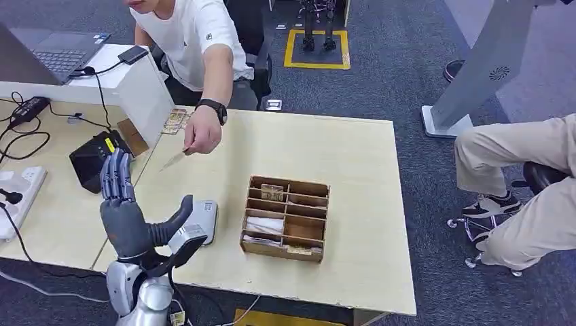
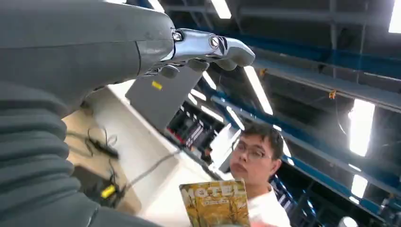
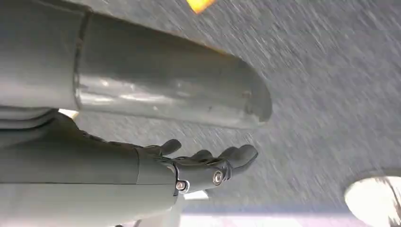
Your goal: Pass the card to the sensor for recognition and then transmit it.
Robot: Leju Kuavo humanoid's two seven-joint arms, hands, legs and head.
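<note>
Yellow card [image 1: 174, 160] beyond left hand [image 1: 126, 207]

grey left hand [image 1: 126, 217], silver arm [image 1: 139, 299], ribbed cover [image 2: 33, 161]

Pale wooden table [image 1: 353, 163], grey carpet [image 1: 401, 68]

- two robot hands: the left hand [image 1: 126, 210] raised over the table edge, the right hand [image 3: 208, 165] hanging over grey carpet
- one card [image 1: 173, 160] pinched in a person's hand [image 1: 202, 132], reads "MOTEL" up close
- one little stack of cards [image 1: 176, 120] at the far table edge
- one wooden divided box [image 1: 286, 218]
- one grey sensor pad [image 1: 198, 222] just left of the box
- one black terminal [image 1: 95, 158] on the lower table
- one laptop [image 1: 49, 51]
- one white power strip [image 1: 19, 198]
- two people: one [image 1: 193, 41] behind the table, one seated [image 1: 526, 180] at right
- two tables: the light wooden table [image 1: 353, 170] and a lower one [image 1: 54, 224] on the left
</note>
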